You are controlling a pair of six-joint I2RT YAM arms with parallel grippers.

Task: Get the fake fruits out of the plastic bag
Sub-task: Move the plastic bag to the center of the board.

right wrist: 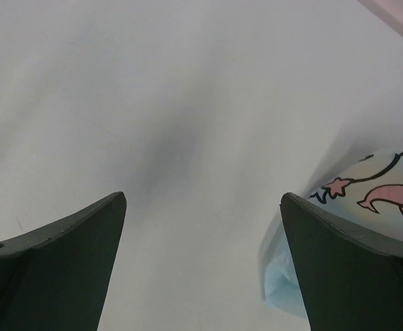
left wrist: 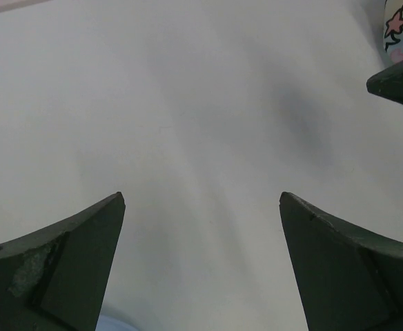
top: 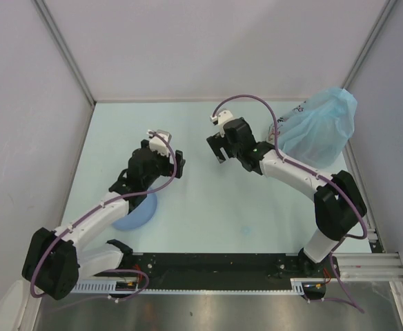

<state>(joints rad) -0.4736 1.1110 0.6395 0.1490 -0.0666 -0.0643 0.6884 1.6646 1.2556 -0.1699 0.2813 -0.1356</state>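
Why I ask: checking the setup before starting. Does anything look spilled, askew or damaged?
Nothing stands out. The plastic bag sits bunched at the far right corner of the table, nothing spilled around it; the plate lies flat, partly under the left arm.

Light-blue plate point(top: 143, 216) on pale table point(top: 215, 207)

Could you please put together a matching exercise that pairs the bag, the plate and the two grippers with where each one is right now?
Things:
1. plastic bag
2. plate
3. left gripper
4. right gripper

Places:
A. partly hidden under the left arm, towards the near edge
B. open, over the left half of the table
C. far right corner
D. open, about mid-table, nearer the bag

Pairs: 1-C, 2-A, 3-B, 4-D
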